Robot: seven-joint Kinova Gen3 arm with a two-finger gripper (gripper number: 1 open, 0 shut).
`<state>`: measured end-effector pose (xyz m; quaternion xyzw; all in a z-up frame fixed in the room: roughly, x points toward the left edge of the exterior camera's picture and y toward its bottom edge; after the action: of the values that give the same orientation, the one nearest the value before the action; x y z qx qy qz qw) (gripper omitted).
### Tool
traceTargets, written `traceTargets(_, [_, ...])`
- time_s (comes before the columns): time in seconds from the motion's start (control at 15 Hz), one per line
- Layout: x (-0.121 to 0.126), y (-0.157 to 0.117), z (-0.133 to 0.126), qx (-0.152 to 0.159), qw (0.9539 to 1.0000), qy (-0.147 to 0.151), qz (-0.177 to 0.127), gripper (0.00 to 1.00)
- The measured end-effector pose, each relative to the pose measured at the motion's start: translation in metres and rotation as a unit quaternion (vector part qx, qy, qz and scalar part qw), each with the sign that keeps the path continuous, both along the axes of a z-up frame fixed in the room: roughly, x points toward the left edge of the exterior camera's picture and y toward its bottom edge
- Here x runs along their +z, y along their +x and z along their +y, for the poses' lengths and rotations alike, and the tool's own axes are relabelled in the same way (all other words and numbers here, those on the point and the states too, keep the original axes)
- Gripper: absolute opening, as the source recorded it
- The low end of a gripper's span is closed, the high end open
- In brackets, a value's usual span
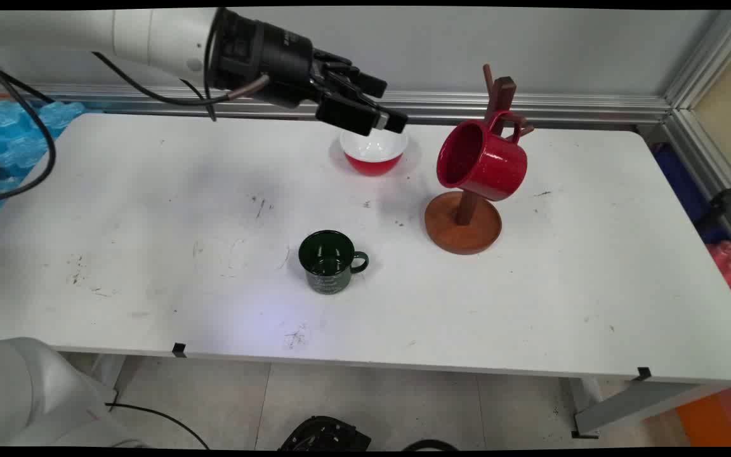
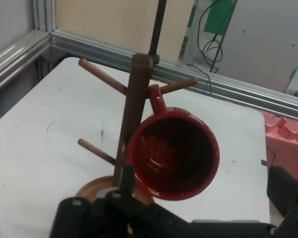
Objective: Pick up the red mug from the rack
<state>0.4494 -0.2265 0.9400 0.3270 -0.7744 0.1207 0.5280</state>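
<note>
Item 1: black two-finger gripper [image 1: 386, 120], raised above the white table [image 1: 150, 222], jaws apart, holding nothing. Nearest thing: red bowl with white inside [image 1: 374, 153], directly below it.
Item 2: glossy red enamel mug [image 1: 481, 161], hung by its handle on a peg of the brown wooden mug tree [image 1: 464, 219], mouth toward the gripper.
Item 3: dark green enamel mug [image 1: 329, 261], upright, well apart, toward the near edge.
Between gripper and red mug: open air only.
</note>
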Motion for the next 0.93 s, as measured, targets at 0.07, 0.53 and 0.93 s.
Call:
traceTargets(0.07, [-0.002,-0.003,0.0,-0.001,1.0,0.0,0.001,1.0])
traceTargets(0.53, [-0.018,-0.026,-0.004,-0.013,0.9999,0.004,0.006,1.0])
traceTargets(0.93, [-0.033,-0.049,-0.013,-0.015,0.9998,0.007,0.01,1.0])
